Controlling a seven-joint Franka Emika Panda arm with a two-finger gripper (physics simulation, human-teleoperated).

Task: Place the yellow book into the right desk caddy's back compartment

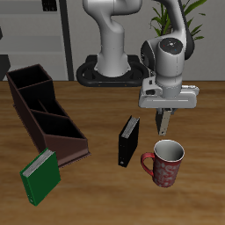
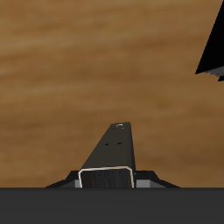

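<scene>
Right now my gripper [image 1: 164, 120] hangs above the table [image 1: 97, 189], over the bare wood between the black book [image 1: 128, 141] and the mug [image 1: 165, 163], and a little farther back than the mug. The fingers are clenched on a slim, narrow thing that hangs down between them. I read that as the yellow book [image 1: 164, 124], held clear of the tabletop. From the exterior camera it is small and dull tan, and I cannot make out more of it there.

On the wrist camera the yellow book [image 2: 108, 163] shows as a narrow wedge running away from the lens, with a pale-edged end nearest the camera. It looks more grey than yellow in that render. Below it is only wood grain, and a corner of the black book [image 2: 214, 44] cuts in at the edge.

The right desk caddy [image 1: 46, 114] lies well apart from the gripper, across the table past the black book, set at a slant. Its back compartment [image 1: 29, 81], the tall dark-walled end, is the end farthest from the table's front edge. The low-walled end points toward the front, and a green book [image 1: 39, 174] stands on its own just in front of it there.

The black book stands upright on its edge, near the mug but not touching it.
</scene>
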